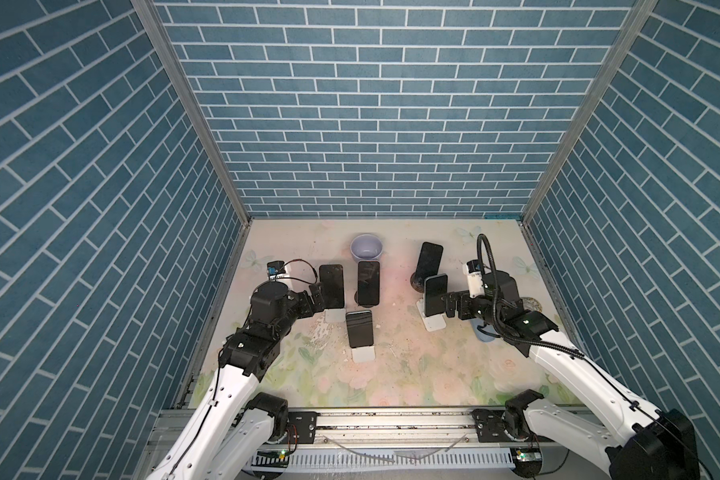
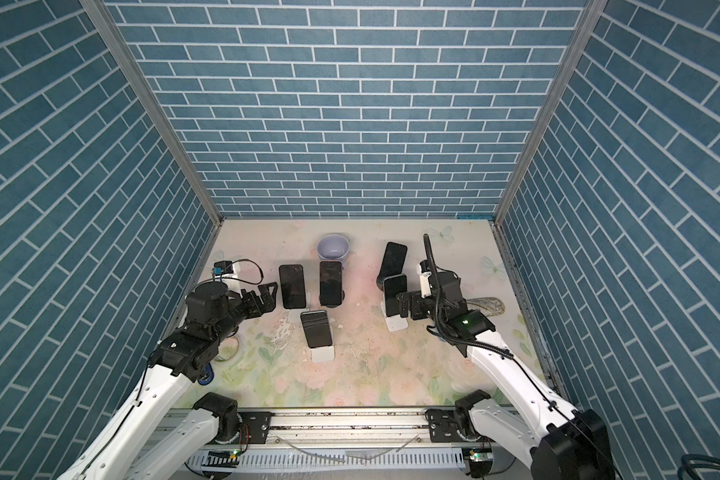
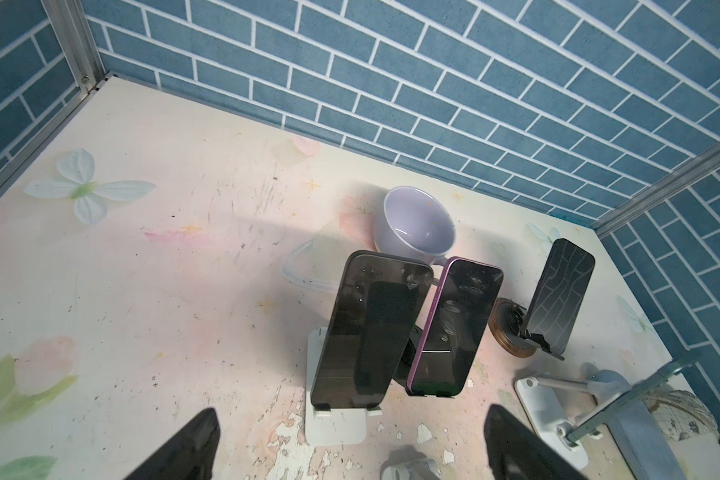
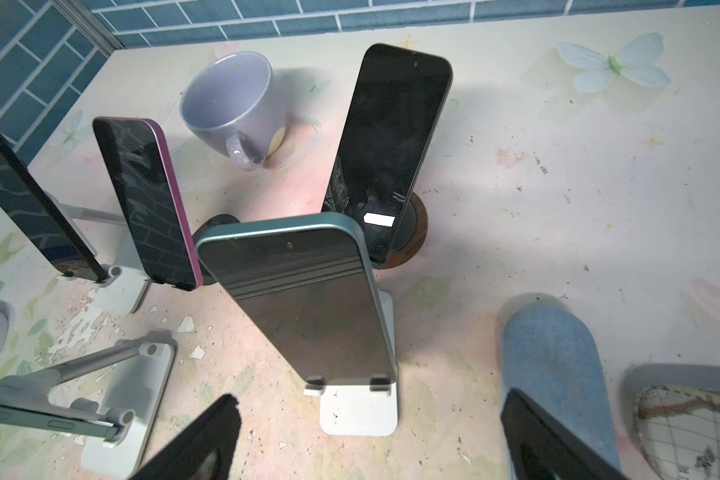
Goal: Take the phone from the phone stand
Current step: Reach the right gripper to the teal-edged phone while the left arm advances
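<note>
1. Left gripper point(image 2: 272, 296): jaws wide apart and empty. It is squared up on the dark phone point(image 3: 371, 332), which sits in its white stand point(image 3: 335, 424) on the left-arm side of the mug point(image 1: 366, 248), nearer the robot.
2. Right gripper point(image 1: 447, 306): also spread wide and empty, just beside the teal phone point(image 4: 304, 299). That phone leans back in a second white stand point(image 4: 360, 409) on the right-arm side of the mug, nearer the robot.
3. Both phones are seated, bottom edge behind the two lip tabs. Neither is lifted, so I'd call this pre-grasp.
4. Grasp: pinch across the long side edges at mid-height or above, pads off the glass. Each wrist view has its phone centred between the fingers, so advance straight, then close.
5. Extraction: lift along the phone's lean, up and over the tabs. Pulling straight back toward the arm would likely drag the stand along.
6. Left clearance: the purple-edged phone point(image 3: 454, 328), directly robot-side of the mug, stands just beside the dark one. The inner finger has little room, so go in slowly.
7. Right clearance: the phone on the round wooden base point(image 4: 391, 145) sits close behind the teal one, out to the mug's right-arm side. Don't swing the lift back into it.
8. Can't tell how heavy the bases are. If a stand tips, stop.
</note>
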`<state>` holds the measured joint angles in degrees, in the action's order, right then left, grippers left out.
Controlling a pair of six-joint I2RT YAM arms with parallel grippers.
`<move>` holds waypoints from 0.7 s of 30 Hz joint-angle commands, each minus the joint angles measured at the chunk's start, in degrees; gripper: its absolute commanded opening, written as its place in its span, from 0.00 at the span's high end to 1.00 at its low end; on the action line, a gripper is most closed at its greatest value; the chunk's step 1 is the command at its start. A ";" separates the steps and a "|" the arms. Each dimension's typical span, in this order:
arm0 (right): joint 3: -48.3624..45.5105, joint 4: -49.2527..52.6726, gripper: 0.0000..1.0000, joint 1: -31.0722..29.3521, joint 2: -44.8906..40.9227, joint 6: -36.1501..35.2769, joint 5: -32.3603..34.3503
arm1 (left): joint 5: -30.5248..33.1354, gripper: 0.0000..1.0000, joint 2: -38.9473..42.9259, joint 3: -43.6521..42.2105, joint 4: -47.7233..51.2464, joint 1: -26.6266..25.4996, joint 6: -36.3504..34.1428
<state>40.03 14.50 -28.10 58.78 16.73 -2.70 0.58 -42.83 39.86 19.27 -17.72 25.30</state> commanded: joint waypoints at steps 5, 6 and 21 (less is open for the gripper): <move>3.68 -4.60 0.01 -3.56 4.68 0.21 2.24 | 0.74 0.00 -2.60 2.77 -2.18 -1.93 0.01; 3.99 -5.02 0.01 -4.07 5.07 0.12 2.68 | 0.67 0.00 -2.91 2.76 -2.58 -1.99 0.01; 7.82 -8.91 0.01 -9.70 12.15 0.84 14.73 | 1.46 0.00 -4.99 3.03 -4.59 -2.19 -1.05</move>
<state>44.82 7.07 -36.82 69.82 16.71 7.42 1.26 -47.55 41.23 15.55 -19.55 24.99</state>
